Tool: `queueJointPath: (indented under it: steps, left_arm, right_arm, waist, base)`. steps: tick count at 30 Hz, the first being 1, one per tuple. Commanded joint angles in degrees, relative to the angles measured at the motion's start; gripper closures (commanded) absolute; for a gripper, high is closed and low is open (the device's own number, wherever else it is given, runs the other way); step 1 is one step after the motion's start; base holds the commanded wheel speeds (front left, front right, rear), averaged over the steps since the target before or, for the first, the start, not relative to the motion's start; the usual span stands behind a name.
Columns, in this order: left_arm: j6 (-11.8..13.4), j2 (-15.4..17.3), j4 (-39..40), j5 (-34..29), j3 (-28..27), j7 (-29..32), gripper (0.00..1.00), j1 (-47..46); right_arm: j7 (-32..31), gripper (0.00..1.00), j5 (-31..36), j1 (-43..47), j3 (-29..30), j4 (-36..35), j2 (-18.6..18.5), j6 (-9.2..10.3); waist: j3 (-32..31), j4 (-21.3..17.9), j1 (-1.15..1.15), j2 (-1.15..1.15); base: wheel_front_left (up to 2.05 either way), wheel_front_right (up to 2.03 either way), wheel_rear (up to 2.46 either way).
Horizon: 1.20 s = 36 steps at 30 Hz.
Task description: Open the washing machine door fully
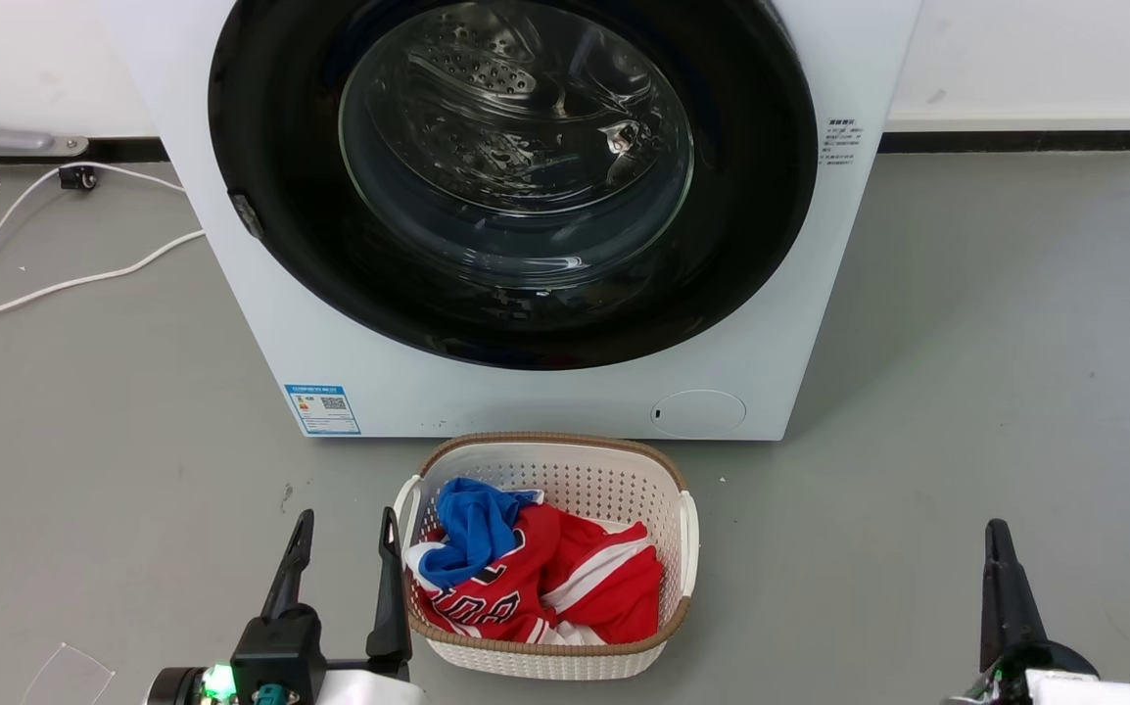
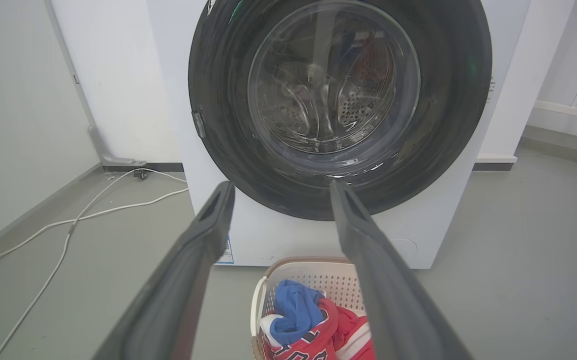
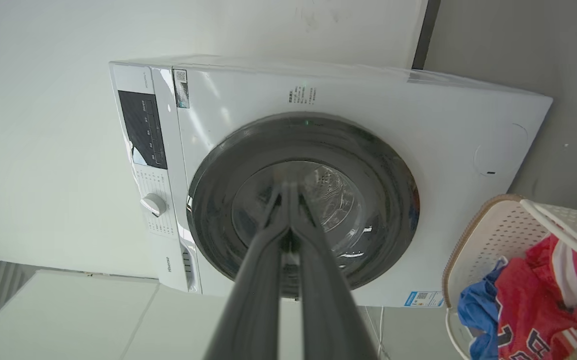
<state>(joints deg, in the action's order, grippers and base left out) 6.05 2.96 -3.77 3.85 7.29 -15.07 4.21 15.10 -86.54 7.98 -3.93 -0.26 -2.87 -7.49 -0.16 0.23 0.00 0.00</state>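
Washing machine door (image 1: 516, 333), well ahead of both end effectors, closed flush on the washing machine (image 1: 526, 401). Left end effector (image 1: 346, 516) spread apart, empty; right end effector (image 1: 999, 539) pressed together, empty. Laundry basket (image 1: 555, 439) just right of the left end effector, short of the machine.

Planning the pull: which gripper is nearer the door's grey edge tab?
Left. The left gripper is below the grey tab, beside the basket; the right gripper is beyond the opposite edge of the door.
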Motion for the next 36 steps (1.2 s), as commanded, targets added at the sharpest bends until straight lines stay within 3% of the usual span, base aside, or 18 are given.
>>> queueJointPath:
  steps: [1, 5, 19, 36]
  left_arm:
    - [0.1, -0.1, 0.0, -0.1, 0.1, -0.2, 0.0, 0.5]
    - [0.1, -0.1, 0.0, -0.1, 0.0, -0.2, 0.0, 0.5]
    - [0.0, -0.1, 0.0, 0.1, -0.1, -0.2, 0.0, 0.3]
    - [0.3, -0.1, 0.2, -0.3, 0.2, -0.2, 0.0, -0.5]
  right_arm:
    - [0.1, 1.0, -4.0, -1.0, -0.8, -0.7, 0.0, 0.0]
    - [-2.8, 1.0, -8.1, -0.3, -1.2, -1.6, -0.1, 0.0]
    - [-15.6, 1.0, -11.7, 1.6, 3.2, -4.9, -0.1, 0.0]
    - [-15.8, 1.0, -9.7, 0.0, 4.6, -4.1, 0.0, 0.0]
  waist:
    - [0.0, 0.0, 0.0, 0.0]
    - [0.0, -0.1, 0.0, 0.0]
    - [0.5, -0.1, 0.0, 0.0]
    - [1.3, 0.3, 0.0, 0.0]
  base:
    - [0.0, 0.0, 0.0]
    - [0.0, 0.0, 0.0]
    - [0.0, 0.0, 0.0]
    - [0.0, 0.0, 0.0]
